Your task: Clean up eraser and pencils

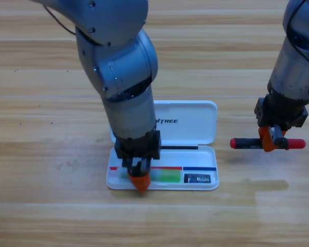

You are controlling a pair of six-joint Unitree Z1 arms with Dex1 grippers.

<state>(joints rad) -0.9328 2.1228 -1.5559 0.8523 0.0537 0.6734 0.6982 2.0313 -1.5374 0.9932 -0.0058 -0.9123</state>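
Observation:
The white case [212, 154] lies open at the table's middle, lid toward the back. In its front tray lies the light green pencil [167, 176], and my left gripper [140, 181] points straight down onto that pencil's left part, hiding it there. The eraser [197, 178], a small dark block with a pale label, sits in the tray's right end. Right of the case, my right gripper [269, 143] is shut on the middle of the black pencil [245, 143] with red ends, holding it level above the table.
The left arm's bulky grey body covers the case's left part and the table behind it. The held pencil's shadow [262, 183] falls on the bare wood in front of the right gripper.

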